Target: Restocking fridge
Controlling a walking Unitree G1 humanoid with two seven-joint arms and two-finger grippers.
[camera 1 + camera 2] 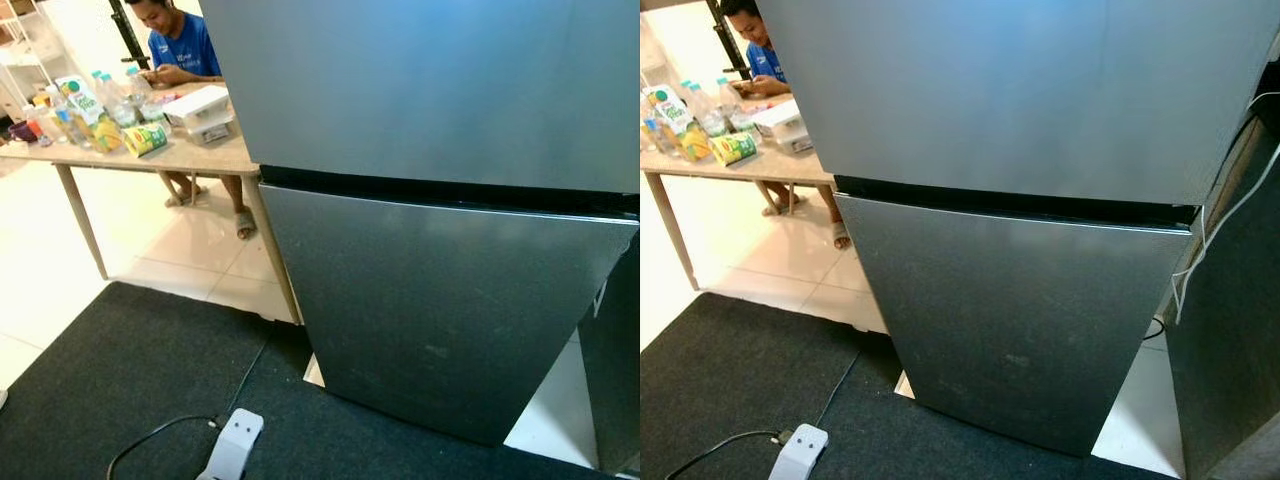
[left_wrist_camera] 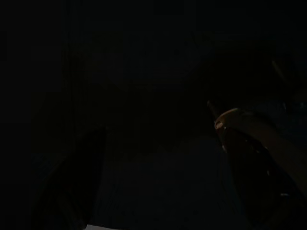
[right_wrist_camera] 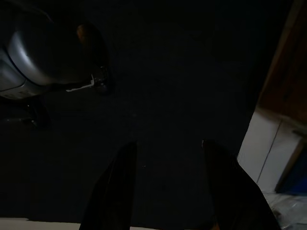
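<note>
Looking down from the head camera, I have a white part of my left arm above the dark mat (image 1: 110, 380) at the bottom of the frame, its cable running off lower left. Just behind it the grey two-door fridge (image 1: 450, 300) fills the centre and right, both doors closed, with the dark seam between upper and lower door running level across the middle.

Both arms hang low in the shade. On the wrist cameras I make out the left gripper (image 2: 158, 177) and the right gripper (image 3: 172, 187), each with its two black fingers spread apart and nothing between them.

Farthest off, in the upper left, the stock sits on the wooden tabletop (image 1: 190, 155): a juice carton (image 1: 82, 100), water bottles (image 1: 118, 98), a green-yellow pack (image 1: 144, 138) and a white box (image 1: 198, 108), with a person (image 1: 180, 45) seated behind.

So the goods lie well apart from the fridge, off to my left side, nearer my left arm. With the doors shut, this fits either stock waiting to go in or a load put away.
</note>
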